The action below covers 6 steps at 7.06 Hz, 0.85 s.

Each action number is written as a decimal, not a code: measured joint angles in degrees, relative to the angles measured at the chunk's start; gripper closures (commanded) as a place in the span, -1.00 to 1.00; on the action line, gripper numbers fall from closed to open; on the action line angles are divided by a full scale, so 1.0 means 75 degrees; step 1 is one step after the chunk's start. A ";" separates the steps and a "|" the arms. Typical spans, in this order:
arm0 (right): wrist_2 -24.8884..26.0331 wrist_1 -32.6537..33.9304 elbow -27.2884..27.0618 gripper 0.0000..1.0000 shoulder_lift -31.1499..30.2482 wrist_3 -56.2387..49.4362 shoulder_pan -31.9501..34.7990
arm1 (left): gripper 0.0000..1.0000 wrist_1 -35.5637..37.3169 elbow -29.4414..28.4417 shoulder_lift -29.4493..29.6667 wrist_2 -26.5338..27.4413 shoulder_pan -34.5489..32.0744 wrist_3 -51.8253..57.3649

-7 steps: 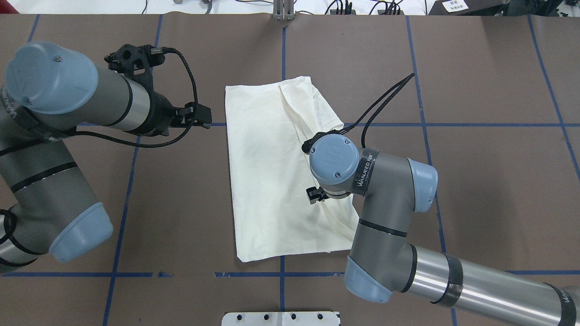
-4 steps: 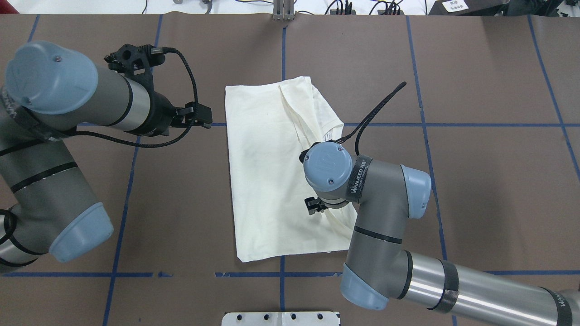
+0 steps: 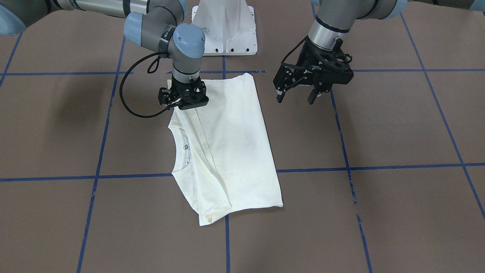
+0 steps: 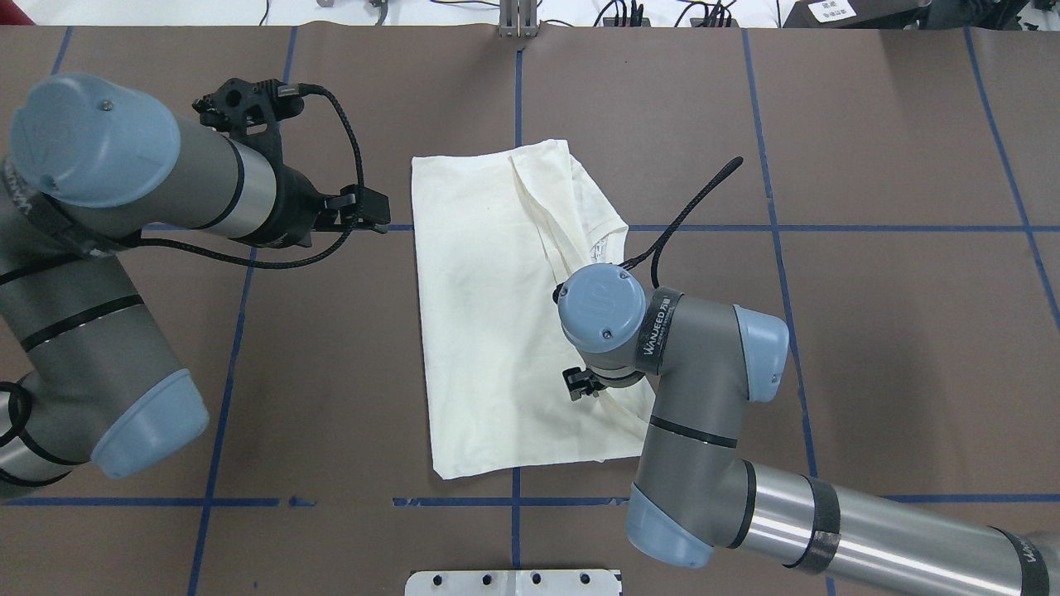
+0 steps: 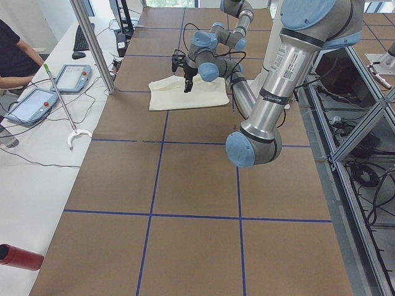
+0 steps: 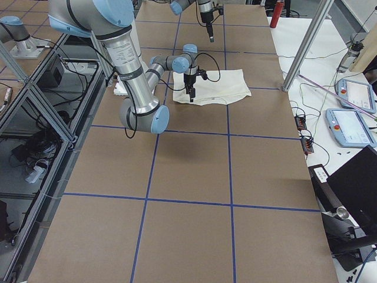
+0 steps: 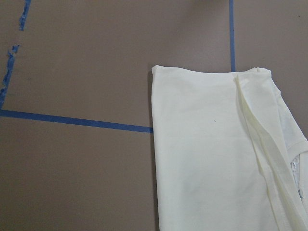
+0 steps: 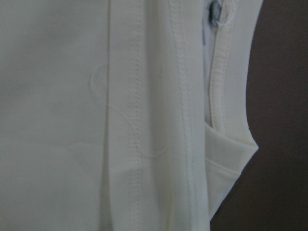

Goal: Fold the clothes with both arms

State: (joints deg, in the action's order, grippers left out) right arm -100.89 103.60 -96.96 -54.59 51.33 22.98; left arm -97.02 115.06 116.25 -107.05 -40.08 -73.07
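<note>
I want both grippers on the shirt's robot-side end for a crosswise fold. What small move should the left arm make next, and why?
Probably slide the left gripper sideways over the T-shirt's nearest robot-side corner. It hangs open above the table, off the shirt, while the right gripper sits low over the opposite edge near that end.

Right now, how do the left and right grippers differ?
Place: the left gripper hangs over bare table beside the shirt; the right gripper is over the shirt's layered edge. Height: left is well above the surface; right is down at the cloth. Jaws: left stands open; right's cannot be told. Both are black two-finger grippers.
</note>
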 measured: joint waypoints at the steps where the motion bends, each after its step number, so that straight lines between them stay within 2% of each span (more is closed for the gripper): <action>1: 0.0003 0.0055 0.0011 -1.00 -0.0006 -0.0003 0.0038 | -1.00 -0.0001 0.0000 0.0006 0.0000 0.0000 -0.0003; 6: 0.0035 0.0194 0.0004 -1.00 -0.0162 -0.0035 0.0274 | -1.00 -0.0004 -0.0009 0.0026 0.0000 0.0000 -0.0004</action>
State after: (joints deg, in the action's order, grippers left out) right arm -100.63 105.06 -96.93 -55.80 51.07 25.03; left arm -97.05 114.99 116.45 -107.05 -40.08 -73.11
